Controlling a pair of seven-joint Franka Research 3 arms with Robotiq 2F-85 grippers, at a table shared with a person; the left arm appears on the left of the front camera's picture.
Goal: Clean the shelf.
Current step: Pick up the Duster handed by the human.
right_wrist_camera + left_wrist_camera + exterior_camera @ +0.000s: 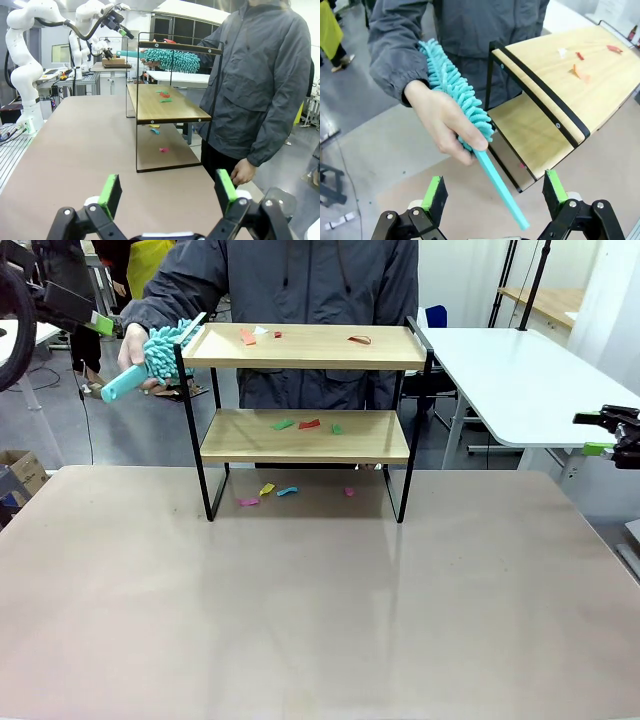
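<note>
Shelf point(305, 347), where does it stand?
Far middle of the table point(320, 620), with coloured scraps point(300, 424) on both boards and beneath.
And the duster point(160, 348)?
In the person's hand point(133, 343) at the top board's left end, just beside the rail, perhaps touching.
Grippers?
Left gripper point(494, 186) spread wide near the duster's handle, holding nothing. Right gripper point(167, 184) spread too, well right of the shelf.

- grey floor point(140, 435) beyond the far edge of the tan table point(320, 620)
- white table point(510, 380) off its far right corner
- cardboard box point(22, 472) on the floor by its left edge
- dark window panes point(172, 27) at the back
</note>
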